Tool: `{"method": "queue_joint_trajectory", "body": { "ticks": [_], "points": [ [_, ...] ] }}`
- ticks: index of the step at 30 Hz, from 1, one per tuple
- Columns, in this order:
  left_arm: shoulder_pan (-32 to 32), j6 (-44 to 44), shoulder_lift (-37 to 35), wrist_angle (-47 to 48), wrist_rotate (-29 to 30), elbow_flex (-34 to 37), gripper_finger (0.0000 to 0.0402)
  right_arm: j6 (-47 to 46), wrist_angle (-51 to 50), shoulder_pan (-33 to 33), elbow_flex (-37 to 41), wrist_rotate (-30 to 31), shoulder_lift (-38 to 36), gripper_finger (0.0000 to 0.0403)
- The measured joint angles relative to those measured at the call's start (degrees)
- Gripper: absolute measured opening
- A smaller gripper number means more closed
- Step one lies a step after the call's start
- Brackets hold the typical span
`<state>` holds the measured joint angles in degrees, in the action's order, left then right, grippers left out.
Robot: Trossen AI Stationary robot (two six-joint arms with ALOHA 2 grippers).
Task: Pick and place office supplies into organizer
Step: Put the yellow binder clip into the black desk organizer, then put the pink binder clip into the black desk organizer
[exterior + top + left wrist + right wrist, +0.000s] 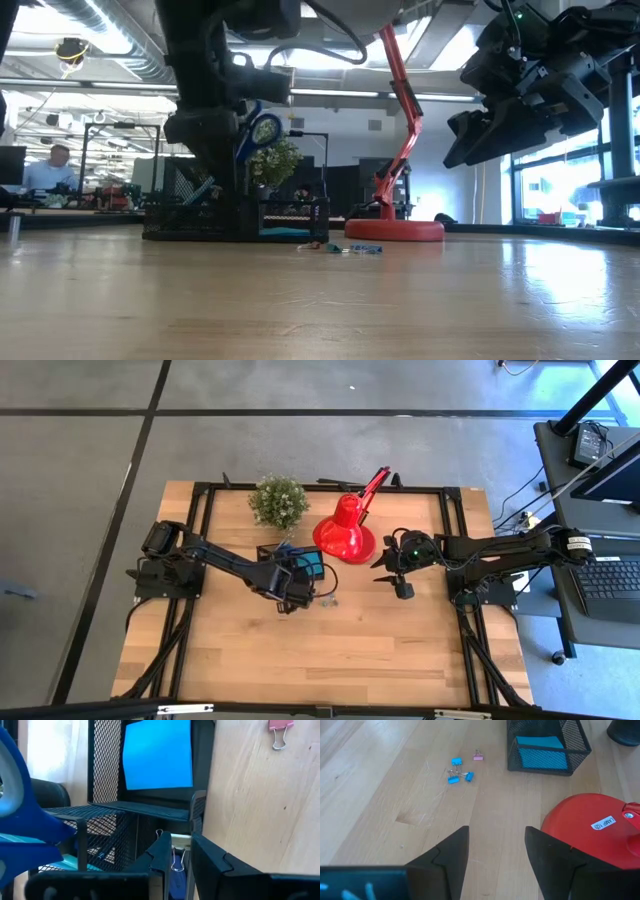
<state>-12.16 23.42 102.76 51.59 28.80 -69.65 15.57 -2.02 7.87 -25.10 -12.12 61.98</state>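
The black mesh organizer (290,565) stands on the table before the potted plant. A blue sticky-note pad (157,755) lies in one compartment, and blue-handled scissors (20,820) stand in another (262,130). My left gripper (181,862) hangs over the organizer's near side (298,592), shut on a pale yellow binder clip. Small blue clips (457,771) and a pink one (478,755) lie loose on the wood right of the organizer. My right gripper (496,852) is open and raised above the table (398,572), beside the red lamp's shade. My left gripper pinches a small pale yellow binder clip (175,882) between its two fingers (161,852). The clip's silver wire loops (176,864) stick out past the fingertips. The clip is lifted clear, next to the organizer's mesh wall (197,807). How far back it sits does not show.
The red desk lamp (345,532) stands close to my right gripper, its base (592,832) just beside the fingers. The green potted plant (278,500) is at the far side. Black frame rails (455,540) border the table. The near half is bare wood (330,650).
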Motion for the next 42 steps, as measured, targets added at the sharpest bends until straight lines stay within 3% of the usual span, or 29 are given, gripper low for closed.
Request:
{"method": "queue_joint_trajectory", "body": {
  "ticks": [19, 34, 42],
  "points": [
    [0.33, 2.86, 0.55, -0.33, 4.65, 2.91, 0.0056, -0.02, 0.0, 0.01, 0.0, 0.0, 0.0, 0.0195],
    [0.33, 2.97, 0.55, -0.33, 2.05, 2.85, 0.0082, -0.04, 0.0, -0.01, 0.0, 0.0, 0.0, 0.0195],
    [0.26, 1.95, 0.55, -0.49, -1.82, -2.29, 0.0083, -0.04, -0.01, 0.0, 0.0, 0.0, 0.0, 0.0195]
  ]
}}
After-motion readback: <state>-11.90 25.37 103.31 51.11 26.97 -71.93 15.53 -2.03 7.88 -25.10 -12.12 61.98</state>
